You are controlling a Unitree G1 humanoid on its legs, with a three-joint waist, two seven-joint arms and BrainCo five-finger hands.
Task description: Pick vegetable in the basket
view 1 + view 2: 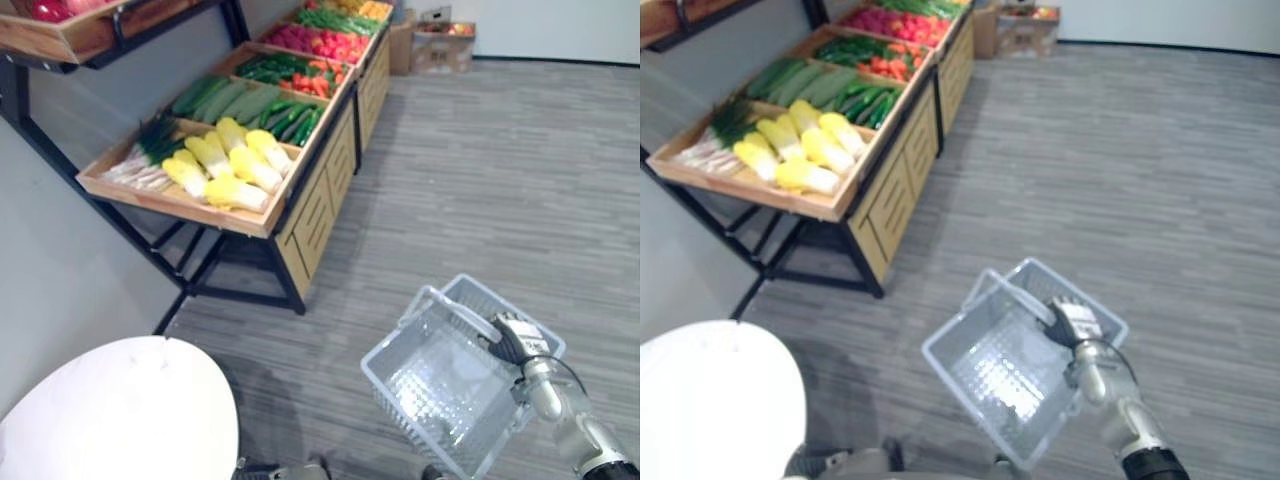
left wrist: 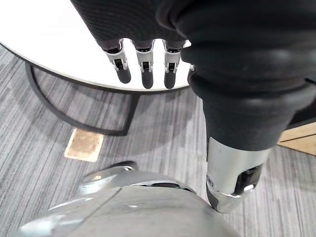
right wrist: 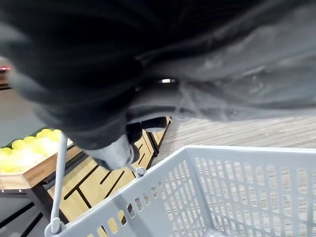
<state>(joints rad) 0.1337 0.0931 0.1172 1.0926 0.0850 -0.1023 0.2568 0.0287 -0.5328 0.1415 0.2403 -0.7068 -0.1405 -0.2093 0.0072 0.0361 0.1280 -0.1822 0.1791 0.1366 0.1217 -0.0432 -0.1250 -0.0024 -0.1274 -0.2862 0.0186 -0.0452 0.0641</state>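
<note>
- Our right hand (image 1: 515, 338) is at the near right, its fingers curled round the handle (image 1: 440, 300) of the grey basket (image 1: 990, 375). It carries the basket above the floor (image 1: 500, 180).
- The basket has nothing in it, so we judge that no vegetable has been picked yet.
- Our left hand (image 2: 144, 64) hangs at the near left beside the round white table (image 1: 120, 410). Its fingers are straight and relaxed, and it holds nothing.
- The vegetables lie on the wooden stand (image 1: 300, 215) at the far left, well apart from both hands and from the basket.
- The nearest crate (image 1: 180, 205) holds pale yellow cabbages (image 1: 235, 165) side by side, with a bundle of green-topped leeks (image 1: 140, 170) on their left.
- Farther along the stand come long green vegetables (image 1: 240, 100), then red and green ones (image 1: 315, 80).
- The cabbages' long axes run roughly from far left to near right, white stem ends towards the stand's open front.
- From the basket, the cabbages lie up and to the left. The left hand is free and on the stand's side, so we judge it the one to reach.
- A grasp across a cabbage's short width should suit it best.
- We likely need to come closer to the stand before the reach.
</note>
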